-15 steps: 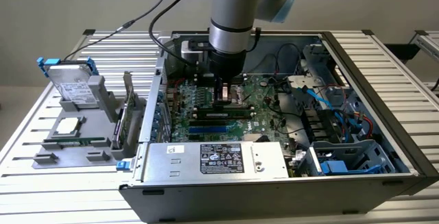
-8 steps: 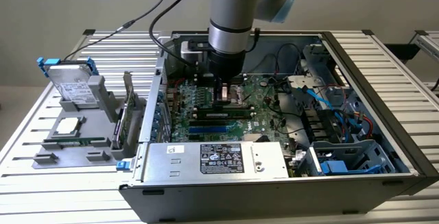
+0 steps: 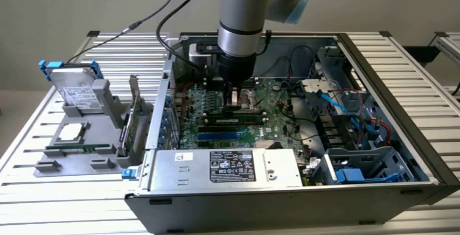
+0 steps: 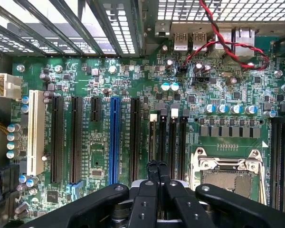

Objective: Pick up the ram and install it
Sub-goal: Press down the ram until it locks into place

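Wrist view: black two-finger gripper point(image 4: 157, 167) has fingertips pressed together, holding nothing, above the green motherboard point(image 4: 133, 85). Exterior view: long thin green ram stick point(image 3: 237, 119) sits in a motherboard slot just below the gripper point(image 3: 234, 101), apart from it

Exterior view: raised, off the open computer case point(image 3: 287, 192), looking down at an angle, whole case and arm in frame.
Wrist view: close above the motherboard point(image 4: 133, 80), facing straight down past the gripper point(image 4: 157, 166).
Shared: the motherboard point(image 3: 237, 111) inside the case.
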{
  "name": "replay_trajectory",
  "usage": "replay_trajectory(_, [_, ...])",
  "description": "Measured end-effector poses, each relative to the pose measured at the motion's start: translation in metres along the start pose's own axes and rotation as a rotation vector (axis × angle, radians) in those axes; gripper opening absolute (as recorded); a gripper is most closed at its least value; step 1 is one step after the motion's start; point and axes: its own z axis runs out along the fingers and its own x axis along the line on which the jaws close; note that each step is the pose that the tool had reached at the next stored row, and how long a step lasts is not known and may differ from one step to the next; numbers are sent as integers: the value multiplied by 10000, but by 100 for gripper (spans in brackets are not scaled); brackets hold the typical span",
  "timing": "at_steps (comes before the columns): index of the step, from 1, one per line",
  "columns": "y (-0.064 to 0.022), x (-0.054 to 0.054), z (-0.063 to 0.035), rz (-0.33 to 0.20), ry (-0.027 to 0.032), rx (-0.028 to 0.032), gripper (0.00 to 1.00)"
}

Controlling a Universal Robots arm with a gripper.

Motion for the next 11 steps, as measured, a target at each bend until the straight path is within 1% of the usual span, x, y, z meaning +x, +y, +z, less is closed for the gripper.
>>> replay_trajectory(1, [1, -2, -16, 0, -16, -3, 10])
replay_trajectory(3, [7, 3, -75, 1, 5, -30, 10])
replay_trajectory(6, [-9, 3, -90, -2, 3, -32, 10])
replay_trajectory(11, [-136, 6, -105, 0, 5, -34, 10])
